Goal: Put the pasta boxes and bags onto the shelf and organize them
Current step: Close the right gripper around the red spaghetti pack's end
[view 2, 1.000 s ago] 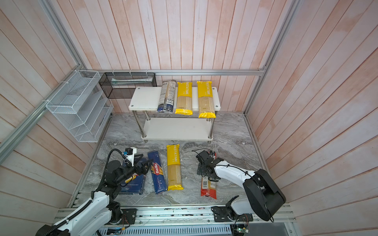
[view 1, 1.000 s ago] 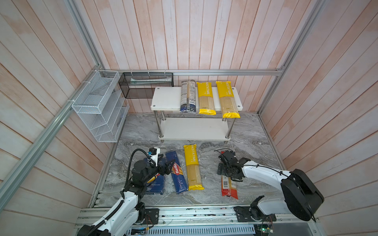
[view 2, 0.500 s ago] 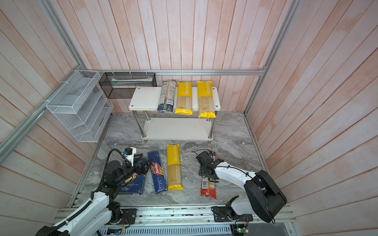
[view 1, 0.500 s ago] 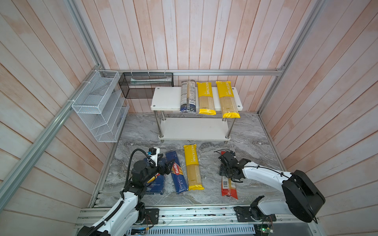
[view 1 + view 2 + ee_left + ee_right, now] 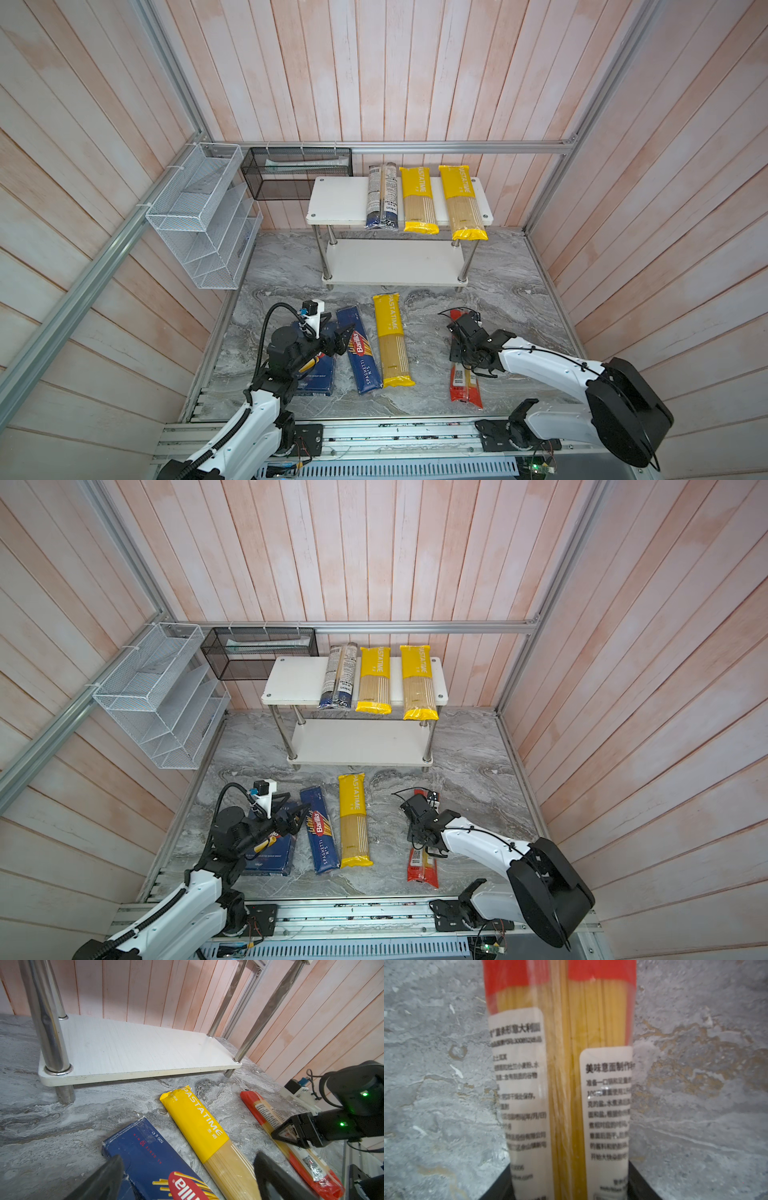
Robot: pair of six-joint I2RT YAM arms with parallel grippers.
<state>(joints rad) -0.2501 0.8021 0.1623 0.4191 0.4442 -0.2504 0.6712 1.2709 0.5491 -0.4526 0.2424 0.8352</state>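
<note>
The white two-tier shelf (image 5: 336, 203) (image 5: 135, 1049) carries a clear blue-ended bag (image 5: 382, 195) and two yellow bags (image 5: 419, 199) (image 5: 461, 203) on its top board. On the marble floor lie the wide Rigatoni box (image 5: 316, 374), the narrow Spaghetti box (image 5: 361, 357) (image 5: 149, 1153), a yellow bag (image 5: 392, 340) (image 5: 197, 1122) and a red-ended bag (image 5: 465, 382) (image 5: 560, 1064). My right gripper (image 5: 469, 361) (image 5: 570, 1184) is closing on the red-ended bag, a finger against each long side. My left gripper (image 5: 334, 328) (image 5: 187, 1176) hovers open over the Spaghetti box.
A white wire-mesh rack (image 5: 199, 216) hangs on the left wall, beside a black mesh basket (image 5: 297, 174) at the back. The shelf's lower board (image 5: 395, 262) is bare. Wooden walls and an aluminium rail (image 5: 374, 436) bound the floor.
My right gripper's jaws have narrowed from wide open onto the red-ended bag's sides. The bag still lies on the floor. The left arm has not moved.
</note>
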